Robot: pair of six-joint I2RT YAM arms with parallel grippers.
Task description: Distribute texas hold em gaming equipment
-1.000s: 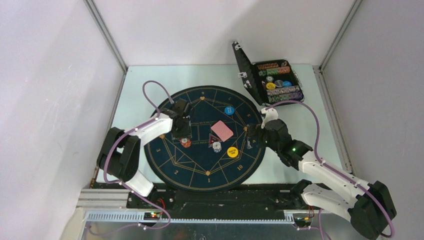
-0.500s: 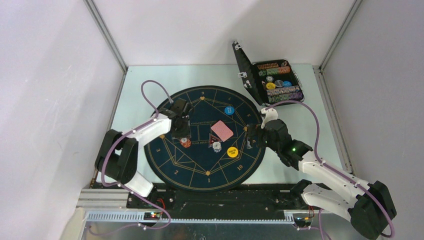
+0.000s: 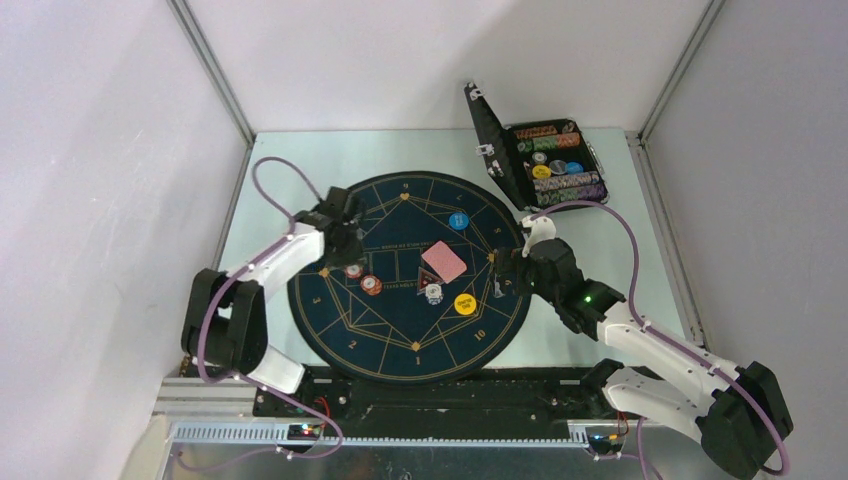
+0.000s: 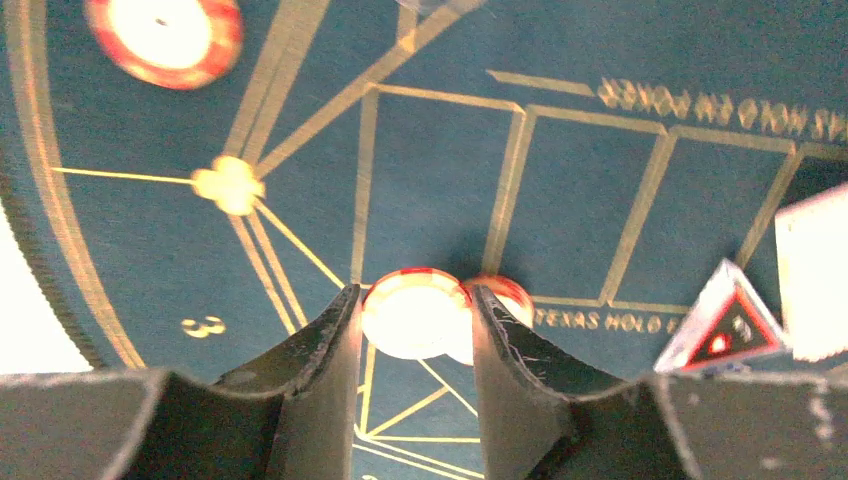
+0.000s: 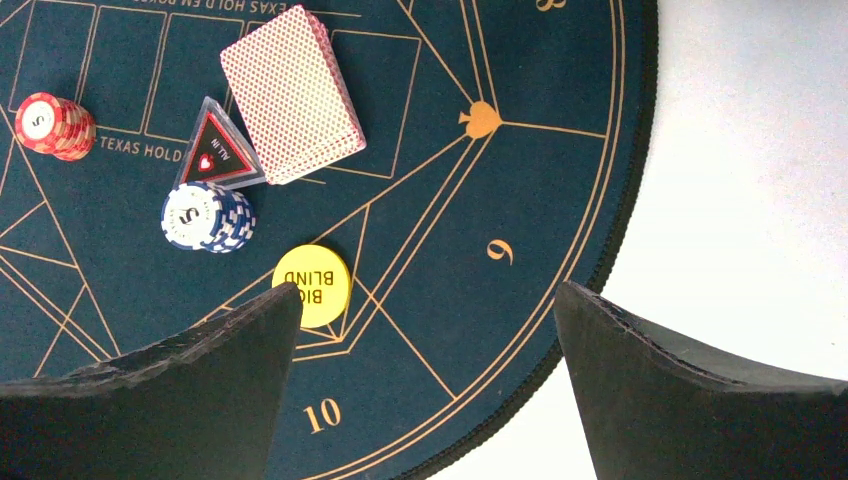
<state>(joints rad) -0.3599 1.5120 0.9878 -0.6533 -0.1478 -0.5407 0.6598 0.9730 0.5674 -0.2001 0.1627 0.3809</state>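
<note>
**Edge-held chip could slip, or clip the stack beside it**

The left fingers (image 4: 330, 345) are closed in on a red-and-white chip (image 4: 412, 318), its rim caught between their inner faces. Whether that is one chip or a few pressed together cannot be told. The hold is on a thin, smooth edge, so a small tilt or a jolt could let the chip squirt out. It might then land on its rim and roll across the mat (image 3: 400, 352), perhaps onto the bare worktop (image 3: 280, 160). If several chips are pinched, the lower ones would likely shed first.

Just behind it in the left wrist view stands the red chip stack (image 4: 505, 292), by the "TEXAS HOLD" lettering. The gap between chip and stack is unclear, and a low sideways move could nudge the stack and scatter it. Another red chip (image 4: 163, 35) lies farther out on the mat, well apart.

The right fingers (image 5: 220, 370) are spread wide with nothing between them, hanging over the mat's right side. The yellow disc (image 5: 312, 285) sits just beside one fingertip. Beyond it are the blue-and-white chip stack (image 5: 205, 220) and the triangular marker (image 5: 215, 155), the marker hard against the card deck (image 5: 290, 95). A straight descent could pin or drag the yellow disc. A reach for the deck ends close to marker and stack, and either is easily knocked.
</note>
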